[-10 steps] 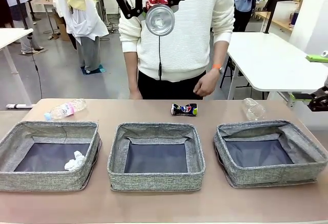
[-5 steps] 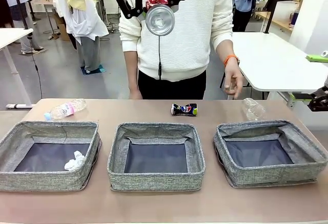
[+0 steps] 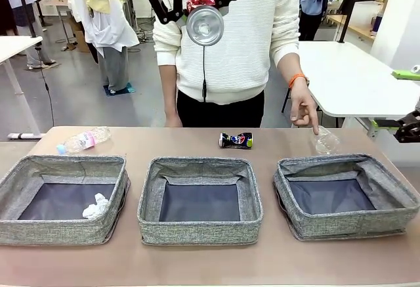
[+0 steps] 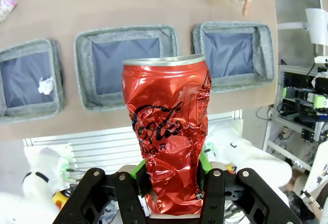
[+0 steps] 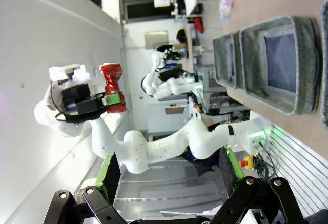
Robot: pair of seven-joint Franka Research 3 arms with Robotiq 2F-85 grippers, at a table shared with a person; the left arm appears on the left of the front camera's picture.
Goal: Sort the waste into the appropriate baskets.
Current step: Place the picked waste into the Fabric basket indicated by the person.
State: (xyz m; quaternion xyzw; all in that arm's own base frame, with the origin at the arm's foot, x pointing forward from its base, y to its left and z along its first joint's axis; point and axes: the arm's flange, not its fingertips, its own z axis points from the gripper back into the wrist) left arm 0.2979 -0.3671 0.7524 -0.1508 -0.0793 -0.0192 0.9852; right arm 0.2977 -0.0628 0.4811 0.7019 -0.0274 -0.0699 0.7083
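Person's hand (image 3: pixel 303 103) has swung right, finger down at the clear plastic cup (image 3: pixel 325 140) by the tabletop's (image 3: pixel 164 144) far right edge. Left gripper (image 4: pixel 171 177) clamps the dented red can (image 4: pixel 166 131) high above the tabletop, long axis across the fingers (image 4: pixel 139 168), one end aimed at the front camera. Right gripper (image 5: pixel 169 171) gapes wide, empty.

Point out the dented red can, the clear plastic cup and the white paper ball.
dented red can (image 4: pixel 166 131): left wrist view, middle of its crumpled side.
clear plastic cup (image 3: pixel 325 141): front view, middle of its see-through wall.
white paper ball (image 3: pixel 96 206): front view, centre of the ball.
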